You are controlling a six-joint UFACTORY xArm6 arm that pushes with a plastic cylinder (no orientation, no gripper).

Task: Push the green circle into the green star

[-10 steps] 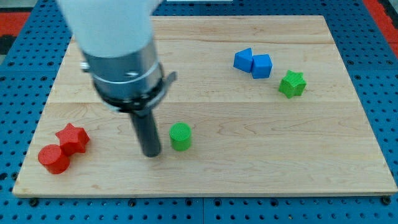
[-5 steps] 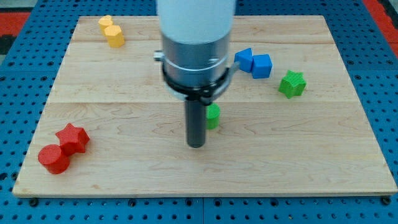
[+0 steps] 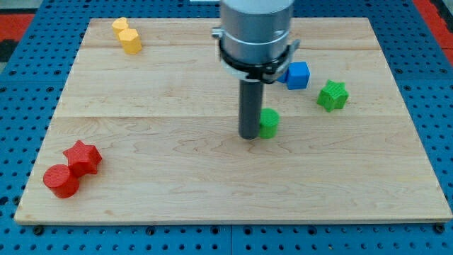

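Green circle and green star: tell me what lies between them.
Nothing: in the camera view only bare board separates the green circle from the green star. My tip sits against the circle's left side.

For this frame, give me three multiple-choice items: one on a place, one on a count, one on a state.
1. Where is my tip relative to the green circle?
A. at its left side in the view
B. at its right side
C. far above it

2. How many red blocks are on the board?
A. one
B. two
C. four

3. Is the green circle touching the green star?
A. yes, pressed together
B. no, bare board lies between them
C. it sits on top of it

Answers:
1. A, the rod's end stands against the circle's left edge.
2. B, the red star and the red cylinder.
3. B, a clear gap shows.
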